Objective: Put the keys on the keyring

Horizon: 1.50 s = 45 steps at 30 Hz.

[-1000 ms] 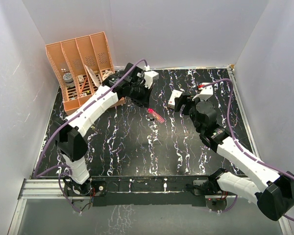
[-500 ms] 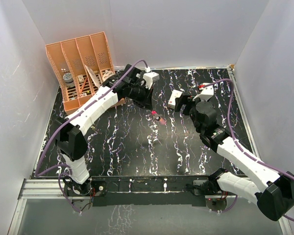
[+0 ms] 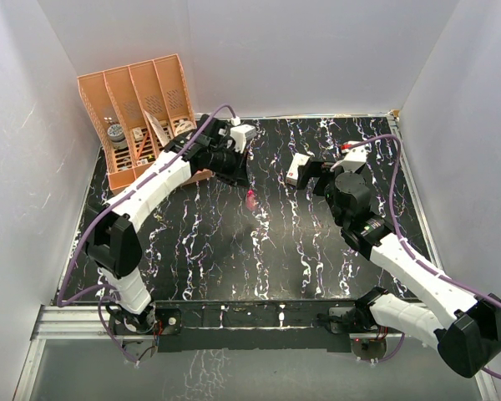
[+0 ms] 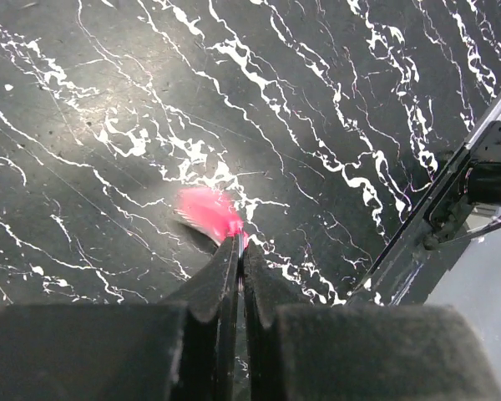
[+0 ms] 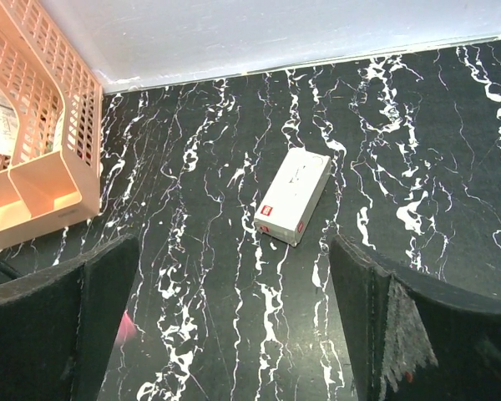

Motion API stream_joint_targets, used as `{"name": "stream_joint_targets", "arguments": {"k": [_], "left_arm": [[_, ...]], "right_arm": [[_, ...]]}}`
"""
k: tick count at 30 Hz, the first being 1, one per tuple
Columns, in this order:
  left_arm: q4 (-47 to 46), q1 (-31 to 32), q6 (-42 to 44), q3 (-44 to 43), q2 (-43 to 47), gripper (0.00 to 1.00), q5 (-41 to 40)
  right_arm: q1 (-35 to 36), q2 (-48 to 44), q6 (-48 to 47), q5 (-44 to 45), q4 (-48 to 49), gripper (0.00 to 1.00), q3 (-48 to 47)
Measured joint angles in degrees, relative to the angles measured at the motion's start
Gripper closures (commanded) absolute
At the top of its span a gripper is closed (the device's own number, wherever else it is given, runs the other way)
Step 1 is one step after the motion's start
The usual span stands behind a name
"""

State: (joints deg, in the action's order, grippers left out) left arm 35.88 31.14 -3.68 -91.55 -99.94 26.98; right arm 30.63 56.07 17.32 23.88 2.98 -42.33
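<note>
Left gripper (image 4: 240, 246) is clenched, its two dark fingers pressed flat together on one end of the keyring (image 4: 207, 209), whose bright pink strip sticks out past the tips. The strip is blurred in the left wrist view, so the ring itself cannot be made out, nor whether the strip's free end touches the table (image 3: 234, 259) or hangs just above it. A dark smear sits under the pink; what it is cannot be told.

From overhead, the keyring (image 3: 250, 199) shows as a small pink spot to the left of the white box (image 3: 299, 170) and a little nearer the arm bases, apart from the box. The left gripper (image 3: 244, 185) comes down on it from the far-left side.

Right gripper (image 5: 234, 276) is released, fingers spread wide and holding nothing. In the right wrist view the white box (image 5: 294, 196), with a red mark at one end, lies flat on the black, white-veined table ahead of the spread fingers, between their lines and clear of both. From overhead, the right gripper (image 3: 321, 174) sits just beside the box on its right.

An orange file rack (image 3: 138, 117) stands well to the left of the box, at the table's far-left corner, with small items in its slots.
</note>
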Motion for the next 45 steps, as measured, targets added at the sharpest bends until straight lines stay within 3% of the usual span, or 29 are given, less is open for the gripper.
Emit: {"name": "stream_joint_targets", "arguments": {"k": [8, 17, 34, 45], "left_arm": [[-0.81, -0.79, -0.35, -0.09, 0.31, 1.0, -5.75], [-2.69, 0.07, -1.09, 0.59, 0.44, 1.0, -5.16], [-11.8, 9.2, -6.69, 4.04, -5.2, 1.0, -1.2], [-14.73, 10.16, -7.87, 5.42, -7.69, 1.0, -3.72]], "right_arm": [[-0.42, 0.72, 2.03, 4.96, -2.84, 0.02, -0.9], [-1.99, 4.2, 6.16, 9.66, -7.3, 0.02, -3.34], [-7.32, -3.37, 8.37, 10.78, -6.86, 0.02, -2.49], [-9.53, -3.98, 8.66, 8.66, -6.64, 0.02, -1.7]]}}
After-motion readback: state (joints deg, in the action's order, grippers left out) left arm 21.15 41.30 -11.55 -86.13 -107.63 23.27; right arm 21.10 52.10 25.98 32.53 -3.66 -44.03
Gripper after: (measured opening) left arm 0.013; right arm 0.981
